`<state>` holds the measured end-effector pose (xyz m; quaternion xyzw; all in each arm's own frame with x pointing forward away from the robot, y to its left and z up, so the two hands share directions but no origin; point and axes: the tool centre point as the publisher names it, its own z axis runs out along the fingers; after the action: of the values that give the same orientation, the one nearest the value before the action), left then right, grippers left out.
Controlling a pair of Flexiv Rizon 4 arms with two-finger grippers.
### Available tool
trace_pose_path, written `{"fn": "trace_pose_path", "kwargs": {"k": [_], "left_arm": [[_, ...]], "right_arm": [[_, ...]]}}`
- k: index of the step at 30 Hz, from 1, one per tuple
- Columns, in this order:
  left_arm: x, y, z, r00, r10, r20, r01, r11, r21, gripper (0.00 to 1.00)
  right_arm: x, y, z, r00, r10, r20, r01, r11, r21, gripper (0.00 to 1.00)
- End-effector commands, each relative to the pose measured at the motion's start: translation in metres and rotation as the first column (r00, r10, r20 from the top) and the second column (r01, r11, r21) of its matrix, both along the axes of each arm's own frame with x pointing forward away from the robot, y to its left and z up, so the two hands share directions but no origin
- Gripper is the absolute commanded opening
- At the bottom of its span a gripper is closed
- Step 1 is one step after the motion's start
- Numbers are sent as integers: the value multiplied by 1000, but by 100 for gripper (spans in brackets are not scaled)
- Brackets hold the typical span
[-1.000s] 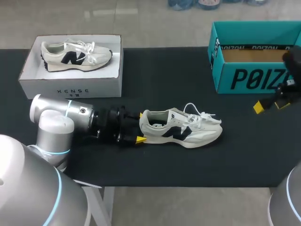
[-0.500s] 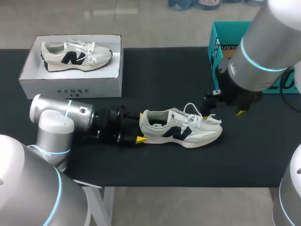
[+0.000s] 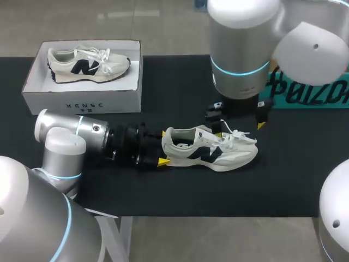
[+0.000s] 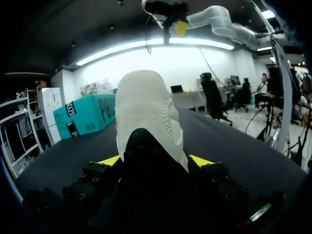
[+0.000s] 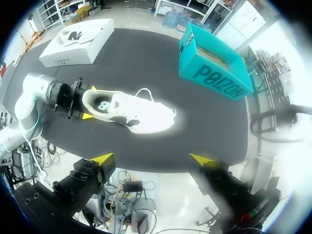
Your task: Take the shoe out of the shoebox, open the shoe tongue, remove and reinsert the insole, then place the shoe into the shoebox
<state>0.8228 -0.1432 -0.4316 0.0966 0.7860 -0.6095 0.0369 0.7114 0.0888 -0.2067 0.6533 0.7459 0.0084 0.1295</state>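
Observation:
A white sneaker with a dark logo (image 3: 210, 148) lies on its sole on the black table, toe to the right. My left gripper (image 3: 162, 147) comes in low from the left and is shut on the sneaker's heel (image 4: 148, 114), one yellow tip on each side. My right gripper (image 3: 238, 117) hangs open high above the laces, nothing between its fingers. In the right wrist view the right gripper (image 5: 152, 158) looks straight down on the sneaker (image 5: 129, 113). The teal shoebox (image 3: 311, 90) stands at the back right, mostly hidden by my right arm; its open top (image 5: 214, 63) shows from above.
A white box (image 3: 82, 101) at the back left holds a second matching sneaker (image 3: 87, 63). My bulky right arm (image 3: 245, 43) covers the back middle of the table. The table's front edge runs just below the sneaker.
My right arm has swung in from the right edge to above the sneaker's laces, now covering most of the teal shoebox. Left gripper and sneaker have not moved.

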Motion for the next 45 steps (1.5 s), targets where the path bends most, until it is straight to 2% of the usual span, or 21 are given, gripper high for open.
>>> {"fn": "trace_pose_path", "kwargs": {"k": [1,6,11,20,24,30,34,45], "left_arm": [[-2,0,-2,1000,2,2,-2,1000,0,0],[-2,0,-2,1000,2,2,-2,1000,0,0],[-2,0,-2,1000,2,2,-2,1000,0,0],[-2,0,-2,1000,2,2,-2,1000,0,0],[-2,0,-2,1000,2,2,-2,1000,0,0],[-2,0,-2,1000,2,2,-2,1000,0,0],[-2,0,-2,1000,2,2,-2,1000,0,0],[-2,0,-2,1000,2,2,-2,1000,0,0]], "right_arm": [[14,21,-24,985,-168,-24,160,966,-205,100],[25,42,-49,965,-251,-82,232,955,-185,100],[37,58,-69,951,-273,-143,255,957,-136,100],[49,54,-86,916,-365,-168,359,931,-70,100],[52,53,-91,906,-398,-144,394,917,-58,100],[56,59,-94,902,-428,-48,426,903,-57,100],[59,64,-97,903,-430,-12,429,902,-53,100],[63,88,-113,915,-404,11,403,911,-86,100]]}}
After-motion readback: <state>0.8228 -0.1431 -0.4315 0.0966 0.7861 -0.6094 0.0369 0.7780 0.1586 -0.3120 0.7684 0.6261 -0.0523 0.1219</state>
